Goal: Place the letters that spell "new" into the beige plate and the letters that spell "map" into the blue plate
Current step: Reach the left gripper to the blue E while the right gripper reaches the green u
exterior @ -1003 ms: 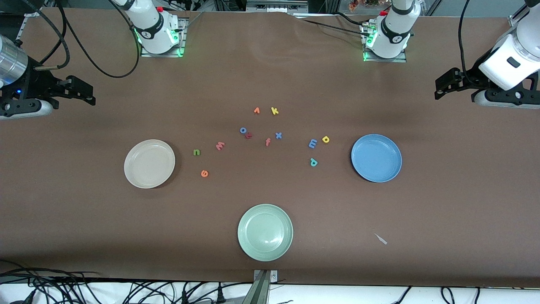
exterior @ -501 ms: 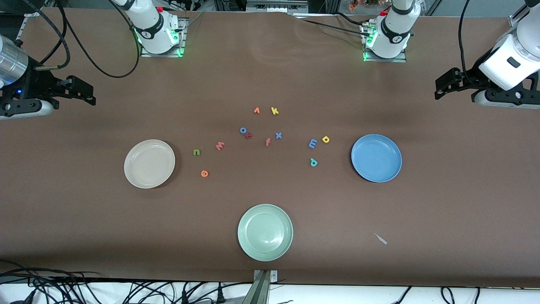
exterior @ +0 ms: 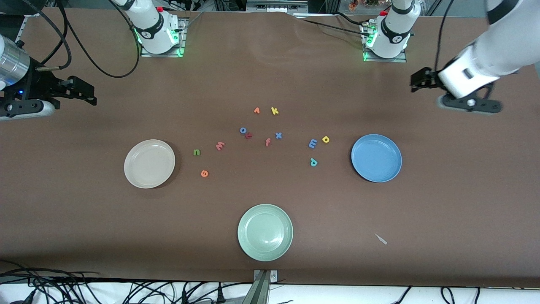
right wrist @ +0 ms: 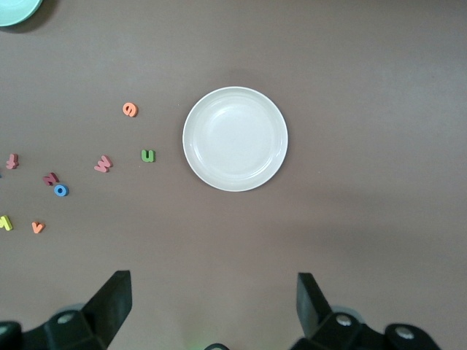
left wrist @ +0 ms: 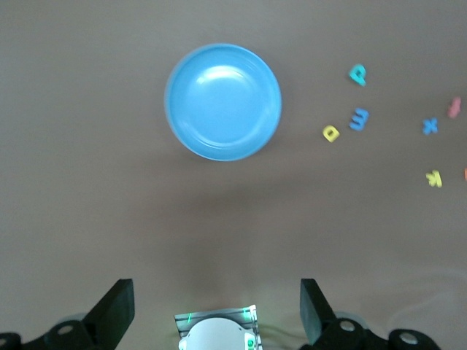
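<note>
Brown table [exterior: 270, 76] lies bare around both end-hovering grippers, left gripper [left wrist: 217, 310] and right gripper [right wrist: 214, 302], jaws wide, empty.

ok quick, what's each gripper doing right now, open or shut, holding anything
Left gripper: open, holding nothing, up over the table's left-arm end near the blue plate.
Right gripper: open, holding nothing, over the table's right-arm end.
</note>
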Available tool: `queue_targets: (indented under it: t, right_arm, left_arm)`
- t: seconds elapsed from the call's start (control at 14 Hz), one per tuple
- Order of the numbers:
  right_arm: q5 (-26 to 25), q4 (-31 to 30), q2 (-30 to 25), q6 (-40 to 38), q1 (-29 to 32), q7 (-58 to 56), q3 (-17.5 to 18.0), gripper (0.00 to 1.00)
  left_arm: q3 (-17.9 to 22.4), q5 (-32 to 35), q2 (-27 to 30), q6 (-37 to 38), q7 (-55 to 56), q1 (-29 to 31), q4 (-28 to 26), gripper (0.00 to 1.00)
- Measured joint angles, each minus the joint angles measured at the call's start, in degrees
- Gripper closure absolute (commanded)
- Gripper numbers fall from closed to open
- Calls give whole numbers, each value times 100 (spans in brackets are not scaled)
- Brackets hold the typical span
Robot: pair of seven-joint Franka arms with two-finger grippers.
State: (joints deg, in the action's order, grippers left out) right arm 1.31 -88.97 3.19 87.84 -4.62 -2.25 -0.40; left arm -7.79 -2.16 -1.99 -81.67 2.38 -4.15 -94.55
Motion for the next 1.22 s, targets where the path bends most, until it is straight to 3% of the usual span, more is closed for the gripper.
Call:
queue_targets:
  t: [0.64, 1.0, 1.22]
  right_arm:
    - [264, -238, 3, 412, -18, 98, 94, 0]
    - [288, -749, 17, 1198, -87, 1090, 735, 0]
    - [282, -1550, 27, 2220, -95, 1644, 1180, 0]
  left_arm:
    - [-98, -3, -1644, -1267, 197, -1120, -33, 0]
    - [-127, -4, -2463, -2501, 1453, -1926, -175, 0]
    - [-127, -4, -2874, -3273, 1599, -2151, -296, 0]
